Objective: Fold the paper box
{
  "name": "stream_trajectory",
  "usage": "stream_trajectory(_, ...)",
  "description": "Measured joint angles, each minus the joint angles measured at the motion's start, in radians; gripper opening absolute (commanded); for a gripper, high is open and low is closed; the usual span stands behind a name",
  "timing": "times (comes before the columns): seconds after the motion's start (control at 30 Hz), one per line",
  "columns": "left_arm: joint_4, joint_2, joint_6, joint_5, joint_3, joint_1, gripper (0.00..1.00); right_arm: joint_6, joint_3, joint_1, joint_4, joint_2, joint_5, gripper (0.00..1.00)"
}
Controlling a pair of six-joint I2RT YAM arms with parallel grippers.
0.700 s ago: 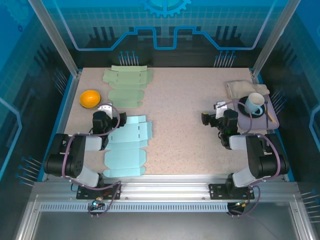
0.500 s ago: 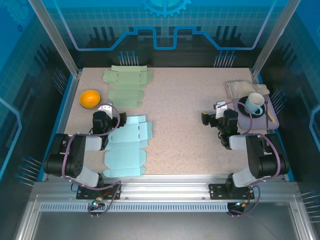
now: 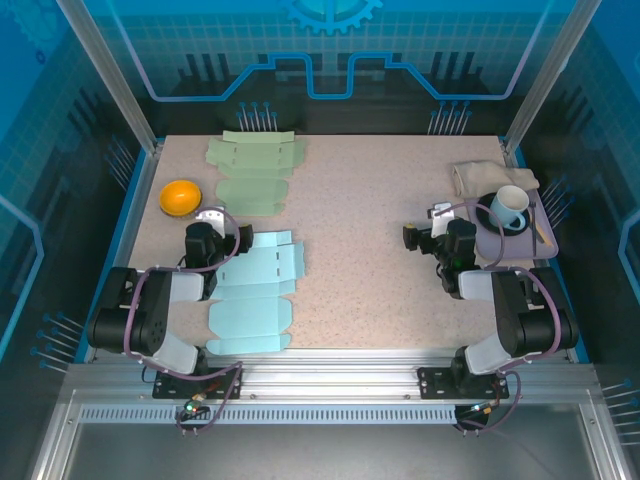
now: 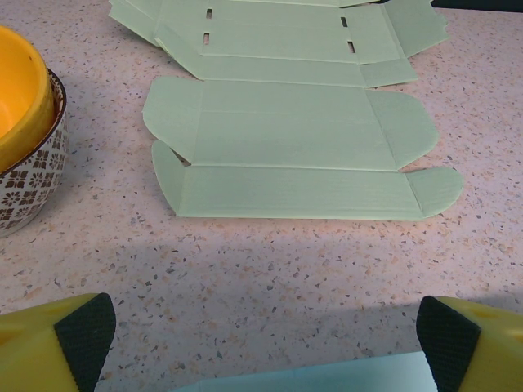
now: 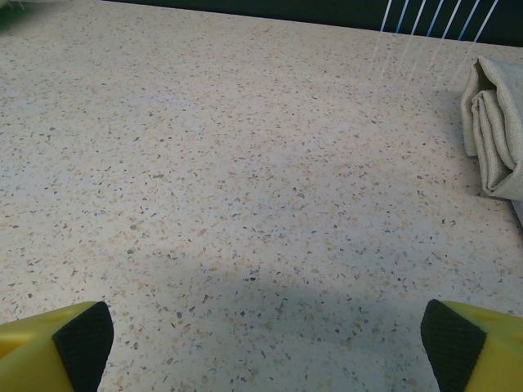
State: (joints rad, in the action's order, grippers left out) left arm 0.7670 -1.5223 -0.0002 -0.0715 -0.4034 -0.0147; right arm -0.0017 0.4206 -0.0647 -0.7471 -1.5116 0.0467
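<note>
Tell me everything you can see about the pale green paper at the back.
The pale green paper sheet is an unfolded box blank, lying flat on the speckled table. It has crease lines, rounded end flaps and small slots in its far panel. It sits apart from the orange bowl; only the table touches it.

Overhead view down on whole table (image 3: pixel 380 230), wrist views low, close, facing forward (left shares green box blank (image 4: pixel 294 147)).

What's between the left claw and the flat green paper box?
Bare speckled tabletop separates the left claw from the green paper box, as the left wrist view shows. The yellow bowl sits off to the left.
</note>
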Motion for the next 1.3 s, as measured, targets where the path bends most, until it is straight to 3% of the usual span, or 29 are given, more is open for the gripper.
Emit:
stream_trajectory(0.4, -0.004, 0.001, -0.002, 0.041, 0.000, 0.033, 0.99, 0.000, 0.000, 0.005, 0.000, 0.000, -0.008, 1.00)
stream_trajectory(0.5, -0.159, 0.039, -0.029, 0.002, -0.056, 0.032, 0.99, -0.002, 0.018, 0.005, 0.051, 0.008, -0.008, 1.00)
stream_trajectory(0.6, -0.355, 0.154, -0.109, -0.092, -0.158, 0.037, 0.99, -0.001, 0.122, -0.026, 0.254, 0.057, 0.059, 1.00)
stream_trajectory(0.77, -0.616, 0.470, -0.302, -0.172, -0.239, 0.039, 0.99, 0.033, 0.401, -0.146, 0.572, 0.143, 0.108, 1.00)
stream_trajectory(0.93, -1.027, 0.571, -0.451, -0.129, -0.434, 0.040, 0.99, 0.062, 0.663, -0.336, 0.851, 0.095, 0.081, 0.98)
stream_trajectory(1.13, -1.376, 0.607, -0.451, -0.001, -0.541, 0.040, 0.99, 0.160, 0.867, -0.601, 1.075, -0.100, 0.031, 0.90)
stream_trajectory(1.3, -1.500, 0.669, -0.414, 0.036, -0.501, 0.040, 0.99, 0.239, 0.970, -0.689, 1.136, -0.312, -0.035, 0.79)
